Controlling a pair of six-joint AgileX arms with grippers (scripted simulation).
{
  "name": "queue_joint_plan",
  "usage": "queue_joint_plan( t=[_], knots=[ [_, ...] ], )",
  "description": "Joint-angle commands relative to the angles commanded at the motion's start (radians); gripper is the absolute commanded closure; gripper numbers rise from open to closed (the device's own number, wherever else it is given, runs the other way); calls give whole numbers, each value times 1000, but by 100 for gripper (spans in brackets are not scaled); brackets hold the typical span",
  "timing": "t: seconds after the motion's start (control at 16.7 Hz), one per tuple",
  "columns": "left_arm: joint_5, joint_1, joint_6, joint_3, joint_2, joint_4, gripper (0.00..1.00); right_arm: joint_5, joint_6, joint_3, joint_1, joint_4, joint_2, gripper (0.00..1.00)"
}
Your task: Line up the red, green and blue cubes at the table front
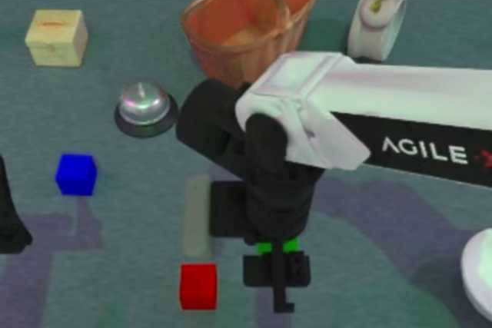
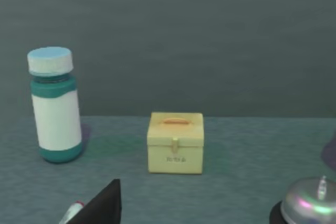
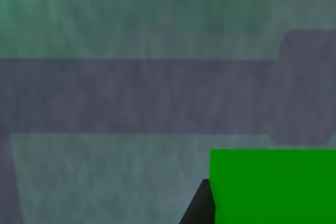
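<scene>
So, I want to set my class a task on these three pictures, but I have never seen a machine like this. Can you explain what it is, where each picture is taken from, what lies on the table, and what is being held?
It is a simulated pair of AgileX robot arms with two-finger grippers. One picture looks down from above; the other two come from cameras on each arm's wrist.

On the table lie a red cube, a blue cube, a cream box, a silver bell, a wicker basket and a white ornament. The left wrist view also shows a teal and white bottle.

The right gripper reaches over the front of the table, right of the red cube, with the green cube at its fingers; whether it grips it I cannot tell. The left arm is parked at the left edge.
</scene>
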Motion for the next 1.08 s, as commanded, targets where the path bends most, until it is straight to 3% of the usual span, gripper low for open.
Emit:
queue_joint_plan(
  t=[0.42, 0.72, 1.08],
  knots=[
    [0, 0, 0, 0, 0, 0, 0, 2, 0, -137, 3, 212, 70, 100],
    [0, 0, 0, 0, 0, 0, 0, 2, 0, -156, 4, 239, 81, 100],
    [0, 0, 0, 0, 0, 0, 0, 2, 0, -156, 4, 239, 81, 55]
  ],
)
